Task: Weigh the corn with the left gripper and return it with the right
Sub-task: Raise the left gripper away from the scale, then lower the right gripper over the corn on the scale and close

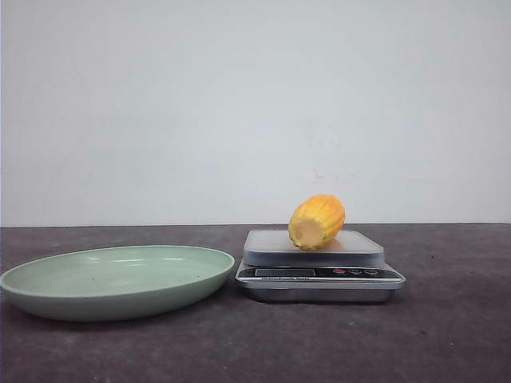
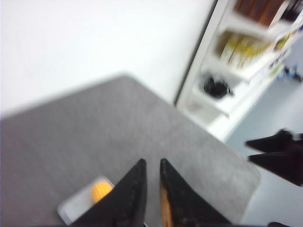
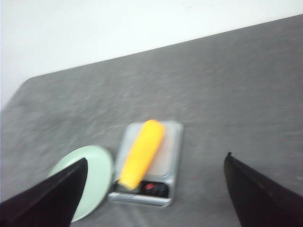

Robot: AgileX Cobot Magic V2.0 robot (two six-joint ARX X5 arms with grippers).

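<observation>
The yellow-orange corn [image 1: 317, 221] lies on its side on the silver kitchen scale [image 1: 319, 274], cut end toward the front. Neither gripper shows in the front view. In the left wrist view my left gripper [image 2: 152, 163] hangs high above the table, its fingers nearly together with only a narrow slit and nothing between them; the corn [image 2: 102, 190] on the scale [image 2: 78, 205] is far below it. My right gripper [image 3: 156, 157] is wide open and empty, high above the corn [image 3: 142, 153] and scale [image 3: 173, 142]. Its fingers [image 2: 279, 151] also show in the left wrist view.
A shallow pale green plate [image 1: 48, 299] sits left of the scale on the dark grey table; it also shows in the right wrist view [image 3: 97, 170]. A white shelf unit [image 2: 246, 56] stands beyond the table's edge.
</observation>
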